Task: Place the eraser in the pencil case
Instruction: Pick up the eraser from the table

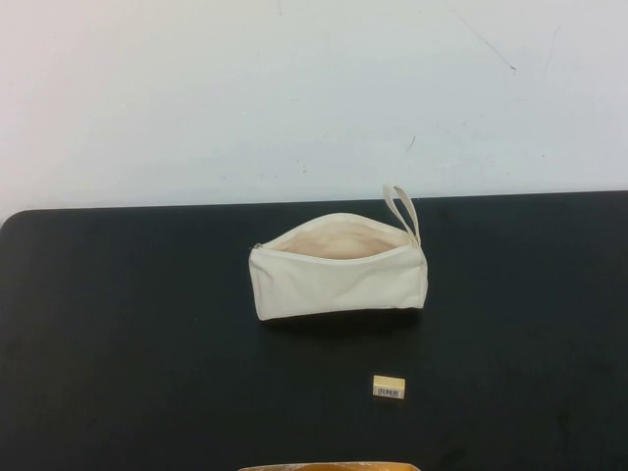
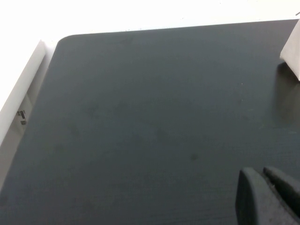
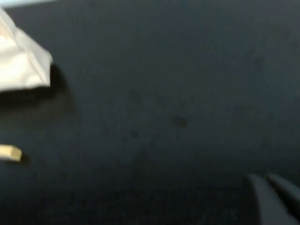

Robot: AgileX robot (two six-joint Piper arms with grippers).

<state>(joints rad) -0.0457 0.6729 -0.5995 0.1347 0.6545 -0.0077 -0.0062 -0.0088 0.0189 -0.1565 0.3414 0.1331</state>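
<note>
Left side of the table (image 1: pixel 118 324) was bare black mat from the high cam, neither arm in that shot. Left gripper (image 2: pixel 269 194) only showed on its own wrist cam, as two dark fingertips (image 2: pixel 251 197) at the frame corner, hanging over empty mat near the table's rounded corner and well apart from everything; the tips sat pressed close together with barely a line between them. A sliver of the case (image 2: pixel 293 51) poked in at the edge of that wrist view. Moving right on the high cam: case (image 1: pixel 339 270) lay mid-table, long side toward me, zip open along the top, pinkish lining (image 1: pixel 339 240) visible inside, loop strap (image 1: pixel 402 211) sticking up at its right end toward the wall (image 1: pixel 294 88). Eraser (image 1: pixel 389 387) sat on the mat nearer me than the case, below its right half, clearly apart from it, barcode label facing me. Not in the case, not held by anything. A tan-yellow edge (image 1: pixel 329 467) peeked in at the bottom of the high cam; I couldn't tell what it was. Right gripper (image 3: pixel 276 197) also only showed on its own wrist cam: two grey fingertips (image 3: pixel 260 199) in the corner, close together, nothing between them, over bare mat. That cam caught the case corner (image 3: pixel 23 61) and the eraser (image 3: pixel 10 153), both well away from the fingers.
</note>
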